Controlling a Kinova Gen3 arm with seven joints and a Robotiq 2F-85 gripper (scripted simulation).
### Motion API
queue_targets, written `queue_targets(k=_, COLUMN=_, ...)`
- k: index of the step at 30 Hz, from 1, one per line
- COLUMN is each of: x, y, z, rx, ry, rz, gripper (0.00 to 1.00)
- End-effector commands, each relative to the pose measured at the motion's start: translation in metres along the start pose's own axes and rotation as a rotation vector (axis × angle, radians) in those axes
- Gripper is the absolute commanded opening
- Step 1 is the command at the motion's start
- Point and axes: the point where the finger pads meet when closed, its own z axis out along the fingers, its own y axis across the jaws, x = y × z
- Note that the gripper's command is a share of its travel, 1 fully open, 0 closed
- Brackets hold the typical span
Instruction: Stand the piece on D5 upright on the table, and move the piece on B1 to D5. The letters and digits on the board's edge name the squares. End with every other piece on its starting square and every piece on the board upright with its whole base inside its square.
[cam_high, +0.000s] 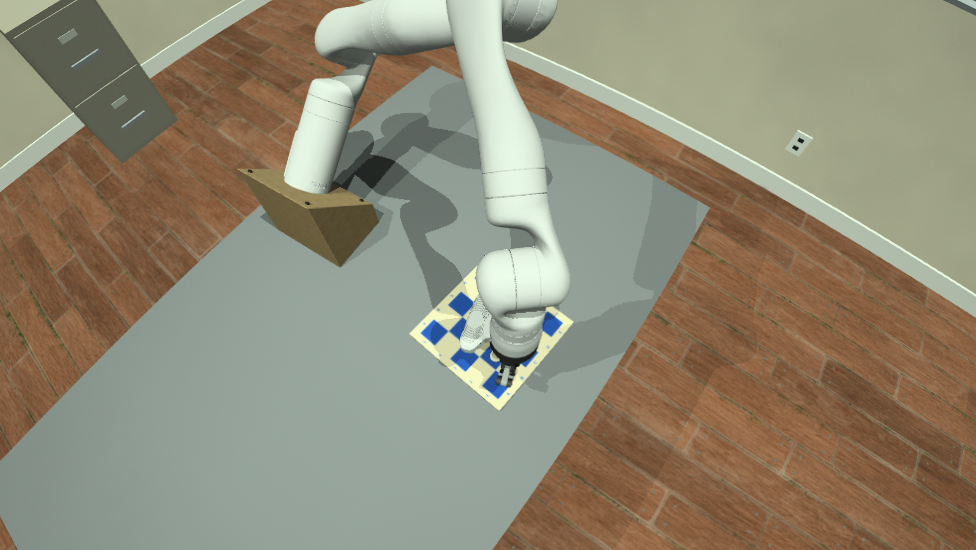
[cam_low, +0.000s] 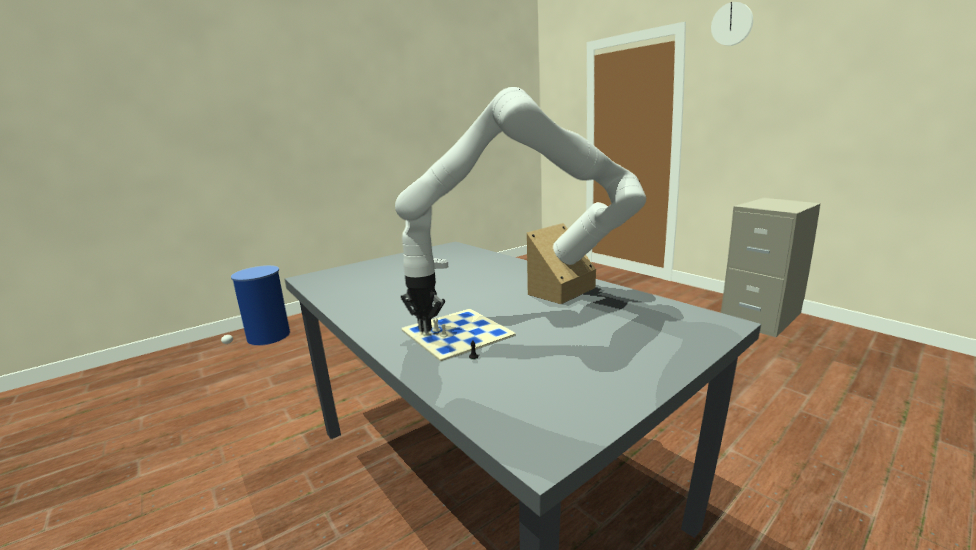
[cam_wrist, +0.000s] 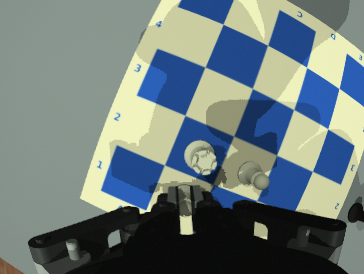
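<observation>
The blue and cream chessboard (cam_high: 417, 334) (cam_low: 503, 334) (cam_wrist: 219, 48) lies on the grey table (cam_high: 204, 409) (cam_low: 580, 409). My gripper (cam_high: 506, 377) (cam_low: 428, 326) (cam_wrist: 184, 198) stands low over the B1 corner of the board and is shut on a pale piece, which shows only as a cream strip between the fingers. A pale crowned piece (cam_wrist: 201, 156) stands upright on the blue square just beyond it. A pale pawn (cam_wrist: 251, 173) stands one column to the right. A small black piece (cam_low: 473, 349) (cam_wrist: 358, 209) stands upright on the table just off the board's edge.
The arm's wooden base block (cam_high: 321, 218) (cam_low: 553, 273) stands at the back of the table. A blue bin (cam_low: 259, 304) and a grey filing cabinet (cam_low: 768, 263) (cam_high: 95, 75) stand on the floor. The board lies near the table's edge.
</observation>
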Motion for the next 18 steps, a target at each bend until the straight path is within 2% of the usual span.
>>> queue_targets(k=1, x=0.0, y=0.0, z=-0.004, rx=0.001, ry=-0.001, rz=0.0, gripper=0.0)
queue_targets(k=6, x=0.0, y=0.0, z=-0.017, rx=0.001, ry=-0.001, rz=0.0, gripper=0.0)
queue_targets(k=14, x=0.0, y=0.0, z=-0.074, rx=0.001, ry=-0.001, rz=0.0, gripper=0.0)
queue_targets(k=18, x=0.0, y=0.0, z=-0.094, rx=0.001, ry=-0.001, rz=0.0, gripper=0.0)
